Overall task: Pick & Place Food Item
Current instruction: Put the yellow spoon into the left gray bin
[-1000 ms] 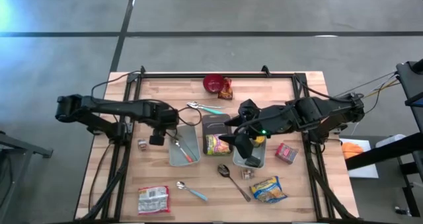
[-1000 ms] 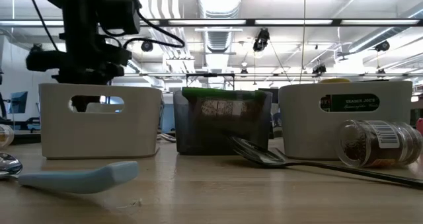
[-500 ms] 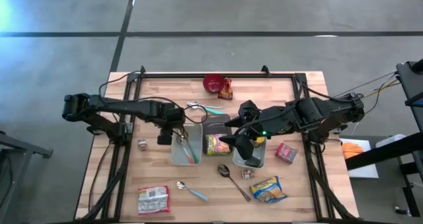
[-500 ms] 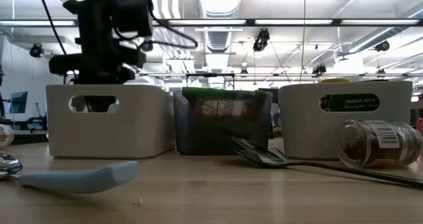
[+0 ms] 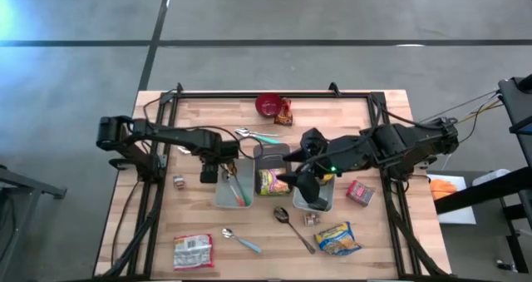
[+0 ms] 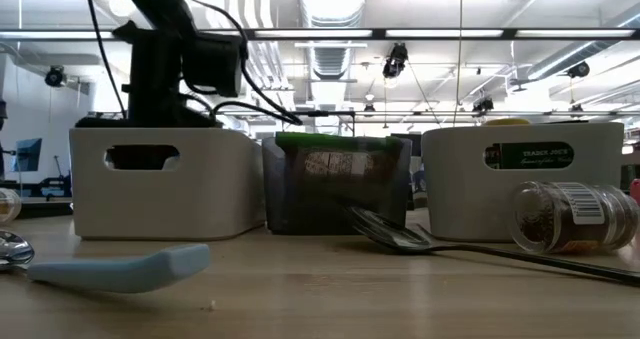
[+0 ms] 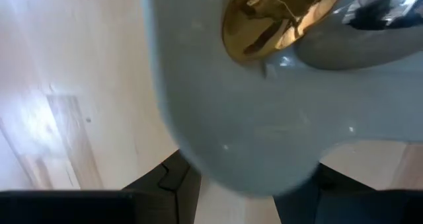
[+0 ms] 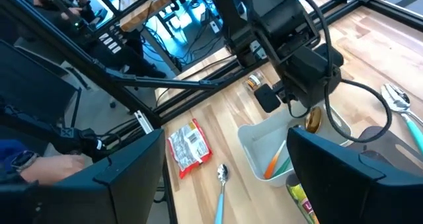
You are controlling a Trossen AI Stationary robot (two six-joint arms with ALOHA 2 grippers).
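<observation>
My left gripper (image 5: 218,167) points straight down at the far left end of the left white bin (image 5: 233,200), part open. In the low view it reaches down behind that bin (image 6: 165,184). The bin holds an orange and a green utensil (image 5: 238,190), and a gold-coloured piece (image 7: 274,16) lies next to a metal spoon bowl. My right gripper (image 8: 228,178) hangs open and empty above the right white bin (image 5: 328,195). A green-yellow food packet (image 5: 272,181) lies in the dark middle bin (image 6: 335,184). My left gripper comes from above, pointing down, with a rounded pale grey part of the white bin's far end (image 7: 251,164) between its fingertips (image 7: 182,184). Whether that part is the rim or a corner I cannot tell. The bin stands flat on the table.
On the wood lie a red-white packet (image 5: 193,251), a yellow packet (image 5: 337,238), a red packet (image 5: 360,192), two small jars (image 5: 179,182) (image 5: 312,219) and three spoons (image 5: 239,241) (image 5: 293,225) (image 5: 256,136). A red bowl (image 5: 268,105) stands at the far edge.
My left gripper has gone down and toward the table's right edge, sinking behind the left white bin. That bin has slid a little to the right and now stands against the dark middle bin.
</observation>
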